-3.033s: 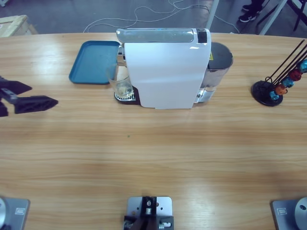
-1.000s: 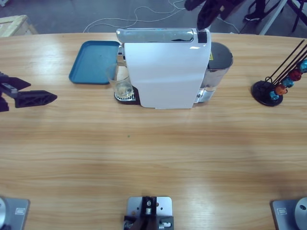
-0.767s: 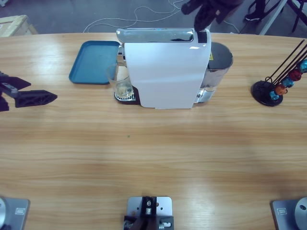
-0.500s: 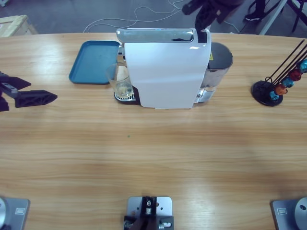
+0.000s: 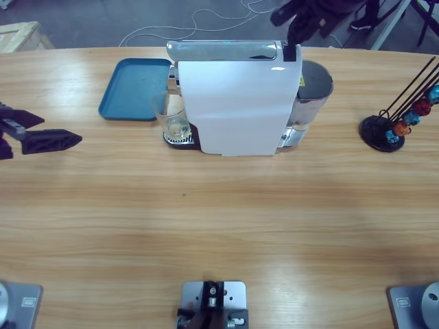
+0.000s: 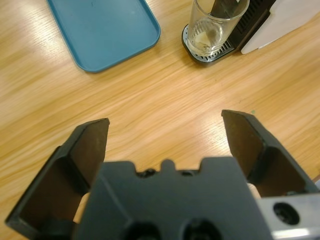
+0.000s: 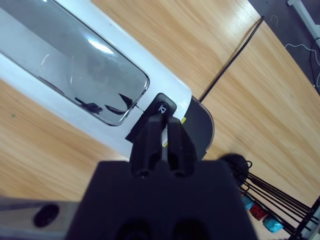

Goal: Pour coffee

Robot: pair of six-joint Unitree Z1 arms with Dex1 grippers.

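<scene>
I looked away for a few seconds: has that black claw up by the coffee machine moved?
Yes. Three seconds ago it was not in the high view at all; now the right gripper hangs over the back corner of the coffee machine, jaws shut, by its black button.

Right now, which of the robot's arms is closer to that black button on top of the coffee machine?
The right. Its tool, closed, hovers just above the black button on the coffee machine. The left tool sits open over the table's left edge, short of the blue tray.
</scene>
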